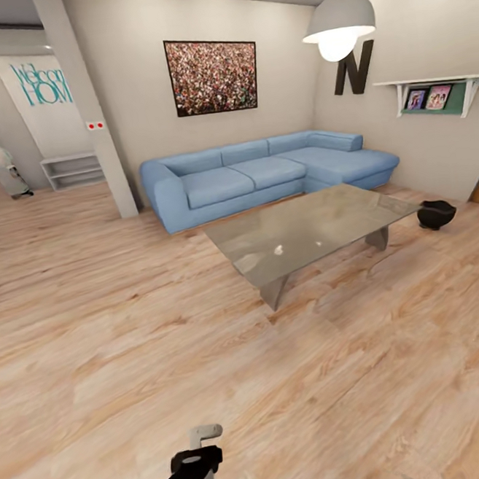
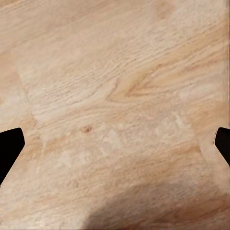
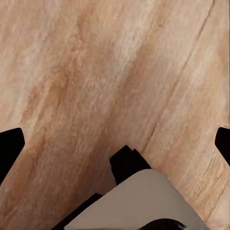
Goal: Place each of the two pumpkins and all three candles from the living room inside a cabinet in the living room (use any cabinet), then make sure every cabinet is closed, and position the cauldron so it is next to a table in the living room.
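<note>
One cauldron (image 1: 436,214) beside table (image 1: 311,227) edge.

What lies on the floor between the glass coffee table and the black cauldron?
Nothing: in the head view a short stretch of bare wooden floor separates the coffee table from the cauldron.

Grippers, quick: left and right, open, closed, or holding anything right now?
Left gripper: open, empty, above bare wood floor.
Right gripper: open, empty, over the floor.
</note>
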Controlling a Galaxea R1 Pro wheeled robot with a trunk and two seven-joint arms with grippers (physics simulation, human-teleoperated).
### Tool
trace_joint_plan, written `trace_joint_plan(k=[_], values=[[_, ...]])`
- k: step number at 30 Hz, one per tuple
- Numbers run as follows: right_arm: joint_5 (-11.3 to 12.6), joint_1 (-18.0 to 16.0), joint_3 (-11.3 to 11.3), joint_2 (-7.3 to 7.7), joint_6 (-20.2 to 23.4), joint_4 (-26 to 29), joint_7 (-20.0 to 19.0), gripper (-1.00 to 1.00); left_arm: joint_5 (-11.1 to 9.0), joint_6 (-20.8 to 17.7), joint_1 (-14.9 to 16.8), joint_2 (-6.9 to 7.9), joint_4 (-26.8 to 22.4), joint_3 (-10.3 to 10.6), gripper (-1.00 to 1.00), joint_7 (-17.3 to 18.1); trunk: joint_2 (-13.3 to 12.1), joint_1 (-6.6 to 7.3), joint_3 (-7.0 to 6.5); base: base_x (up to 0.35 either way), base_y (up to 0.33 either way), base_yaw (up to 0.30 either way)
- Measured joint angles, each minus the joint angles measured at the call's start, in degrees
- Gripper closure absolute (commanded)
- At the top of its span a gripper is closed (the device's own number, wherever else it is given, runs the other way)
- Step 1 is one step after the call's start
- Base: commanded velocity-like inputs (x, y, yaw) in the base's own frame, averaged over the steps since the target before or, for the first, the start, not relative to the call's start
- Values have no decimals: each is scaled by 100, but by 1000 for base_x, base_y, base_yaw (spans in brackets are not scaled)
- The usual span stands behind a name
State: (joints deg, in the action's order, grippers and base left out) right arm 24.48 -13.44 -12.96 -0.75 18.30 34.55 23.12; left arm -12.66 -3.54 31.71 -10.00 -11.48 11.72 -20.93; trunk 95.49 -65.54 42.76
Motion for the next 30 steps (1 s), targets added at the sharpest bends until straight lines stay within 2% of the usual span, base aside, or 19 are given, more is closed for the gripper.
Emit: trace_joint_plan(k=[1, 3, 6, 14, 24, 30], values=[[-2, 2, -163, 0, -4, -38, -2, -100, 0, 3, 0, 0, -2, 32, -100, -1, 0, 0, 4, 11, 0, -267], [-5, 6, -345, 0, -85, -69, -2, -100, 0, 6, 0, 0, -3, 57, -100, -2, 0, 0, 13, 6, 0, -264], [0, 8, -478, 0, -410, -167, 5, -100, 6, 6, 0, 0, -5, 68, -100, -2, 0, -1, 28, -41, 0, -256], [9, 8, -516, 0, -554, -284, 13, -100, 16, -14, 0, 0, -7, 77, -100, -9, 0, -1, 70, -100, -87, -251], [8, 9, -519, -9, -558, -283, 28, -100, 25, -11, -1, 0, -5, 79, -100, -17, 0, 1, 115, 46, -271, -251], [9, 7, -519, -9, -575, -283, 31, -100, 25, -11, -1, 0, -5, 79, -100, -17, 0, 1, 130, 106, -290, -59]])
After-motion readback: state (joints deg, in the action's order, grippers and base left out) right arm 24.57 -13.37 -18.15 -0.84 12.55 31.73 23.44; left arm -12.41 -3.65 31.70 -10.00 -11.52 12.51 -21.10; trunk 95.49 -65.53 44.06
